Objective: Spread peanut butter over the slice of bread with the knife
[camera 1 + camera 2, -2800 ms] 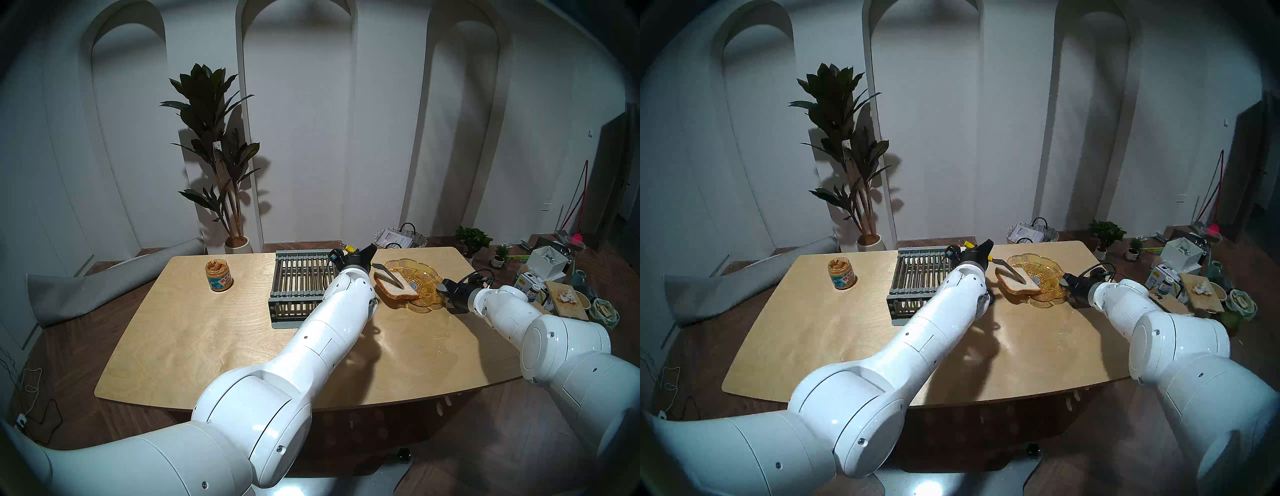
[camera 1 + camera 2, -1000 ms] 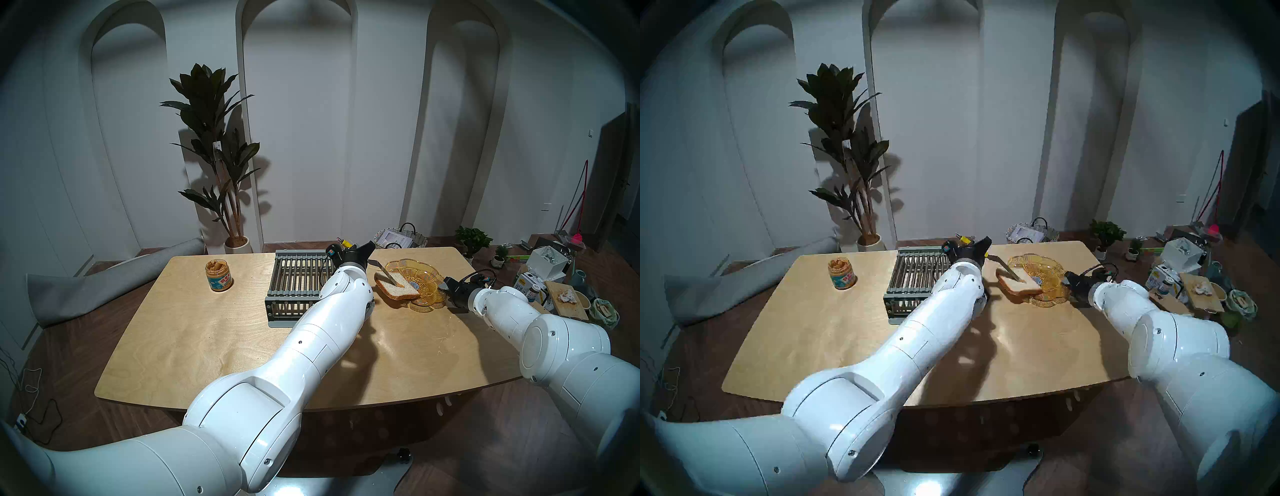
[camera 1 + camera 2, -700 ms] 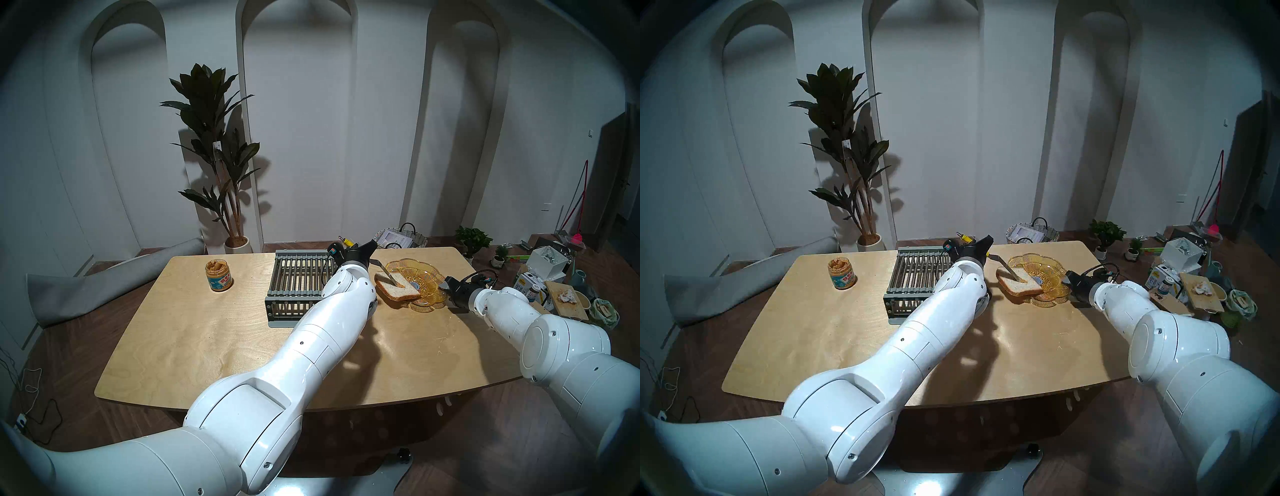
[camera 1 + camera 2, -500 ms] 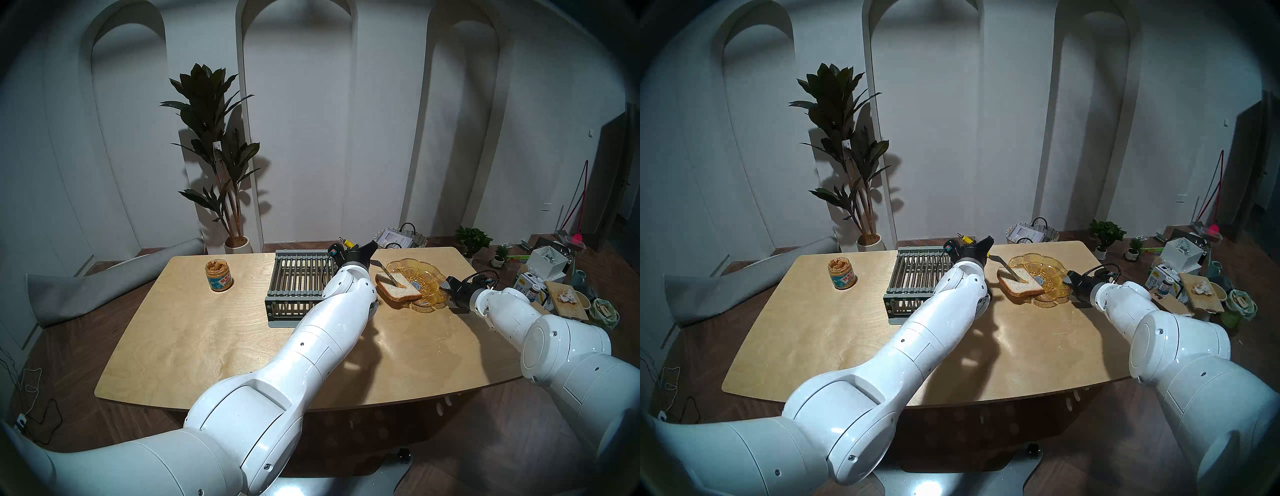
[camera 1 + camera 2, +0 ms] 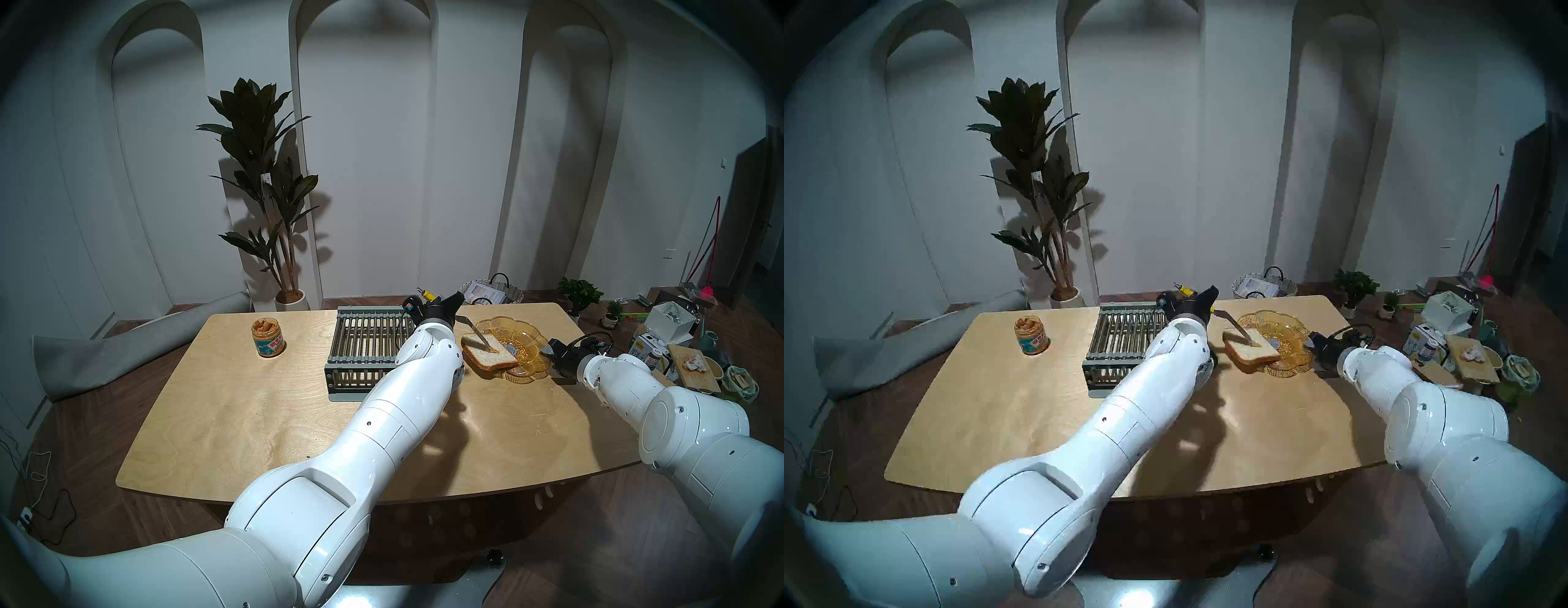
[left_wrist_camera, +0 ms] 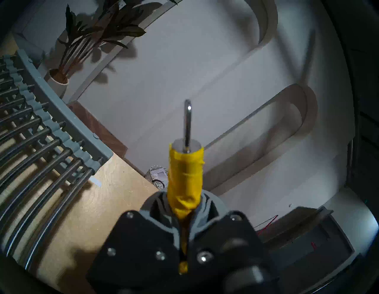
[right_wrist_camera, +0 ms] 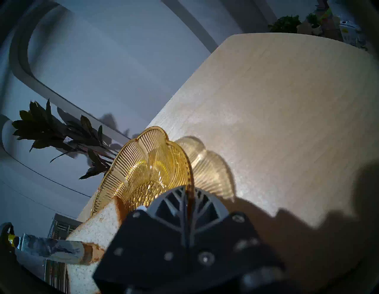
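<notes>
1. Amber glass catches my eye first: the scalloped dish (image 5: 524,339) sits on the far right part of my wooden table (image 5: 254,424), tipped up on its right side.
2. My right gripper (image 5: 547,350) has its fingers pinched together on the right rim of that dish; in the right wrist view the rim runs straight in between the two closed fingers (image 7: 170,207).
3. On the dish lies the slice of bread (image 5: 488,356), its left end overhanging the dish rim toward the rack.
4. My left gripper (image 6: 185,207) is clamped on the yellow handle of the knife (image 5: 477,335); the handle stands out past the fingertips in the left wrist view.
5. From the head views, the blade slopes down to the right and its tip rests on the top face of the bread, near the middle.
6. At the blade tip I see a tan smear of peanut butter (image 7: 92,251) on the bread; most of the slice looks bare.
7. My jar (image 5: 267,338) of the stuff stands open, well apart at the far left of the table.
8. Between jar and dish sits the grey rack (image 5: 365,344), just left of my left wrist.
9. Behind the table I see a tall plant (image 5: 263,178) against the white wall.
</notes>
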`<state>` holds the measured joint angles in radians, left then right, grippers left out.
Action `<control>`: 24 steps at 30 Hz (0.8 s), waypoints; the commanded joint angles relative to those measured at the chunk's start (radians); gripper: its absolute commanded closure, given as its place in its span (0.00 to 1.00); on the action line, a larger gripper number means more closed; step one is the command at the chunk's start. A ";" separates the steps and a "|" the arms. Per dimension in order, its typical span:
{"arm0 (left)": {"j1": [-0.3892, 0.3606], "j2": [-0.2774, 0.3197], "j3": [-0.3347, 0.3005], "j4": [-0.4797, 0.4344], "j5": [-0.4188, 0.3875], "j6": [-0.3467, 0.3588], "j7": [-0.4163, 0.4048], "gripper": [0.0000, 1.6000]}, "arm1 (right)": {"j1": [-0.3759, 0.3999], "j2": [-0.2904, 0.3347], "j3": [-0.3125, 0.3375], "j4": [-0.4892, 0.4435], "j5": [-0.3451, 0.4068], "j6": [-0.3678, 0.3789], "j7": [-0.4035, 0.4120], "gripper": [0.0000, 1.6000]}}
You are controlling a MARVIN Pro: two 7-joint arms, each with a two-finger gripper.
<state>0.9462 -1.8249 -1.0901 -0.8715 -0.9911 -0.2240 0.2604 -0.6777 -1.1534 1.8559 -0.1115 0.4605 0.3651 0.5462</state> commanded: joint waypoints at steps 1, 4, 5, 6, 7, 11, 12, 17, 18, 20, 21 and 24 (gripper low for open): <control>-0.003 0.017 -0.003 -0.079 0.006 0.000 0.003 1.00 | -0.043 0.046 -0.002 0.006 -0.007 0.001 -0.017 1.00; 0.007 0.024 0.000 -0.096 0.007 0.006 0.009 1.00 | -0.042 0.045 -0.001 0.006 -0.008 0.001 -0.016 1.00; 0.011 0.027 0.001 -0.102 0.007 0.008 0.011 1.00 | -0.042 0.045 -0.001 0.006 -0.009 0.001 -0.015 1.00; 0.018 0.030 0.001 -0.112 0.004 0.015 0.013 1.00 | -0.042 0.045 0.000 0.006 -0.010 0.000 -0.015 1.00; 0.022 0.032 0.002 -0.118 0.003 0.018 0.014 1.00 | -0.042 0.044 0.000 0.006 -0.010 0.000 -0.016 1.00; 0.031 0.034 0.003 -0.132 -0.002 0.029 0.017 1.00 | -0.042 0.043 0.001 0.006 -0.013 -0.001 -0.016 1.00; 0.035 0.035 0.001 -0.138 -0.007 0.035 0.018 1.00 | -0.042 0.043 0.002 0.006 -0.014 -0.002 -0.016 1.00; 0.045 0.040 0.003 -0.151 -0.009 0.051 0.020 1.00 | -0.042 0.041 0.003 0.006 -0.016 -0.004 -0.017 1.00; 0.046 0.041 0.003 -0.154 -0.010 0.054 0.021 1.00 | -0.042 0.041 0.003 0.006 -0.017 -0.004 -0.017 1.00; 0.048 0.045 0.005 -0.156 -0.010 0.062 0.025 1.00 | -0.041 0.041 0.004 0.006 -0.017 -0.005 -0.017 1.00; 0.049 0.046 0.005 -0.157 -0.010 0.065 0.027 1.00 | -0.041 0.041 0.005 0.006 -0.017 -0.005 -0.017 1.00; 0.051 0.051 0.007 -0.159 -0.011 0.072 0.030 1.00 | -0.041 0.040 0.006 0.006 -0.018 -0.004 -0.018 1.00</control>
<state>1.0071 -1.7745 -1.0848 -0.9910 -1.0045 -0.1572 0.2875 -0.6793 -1.1506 1.8633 -0.1116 0.4468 0.3616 0.5499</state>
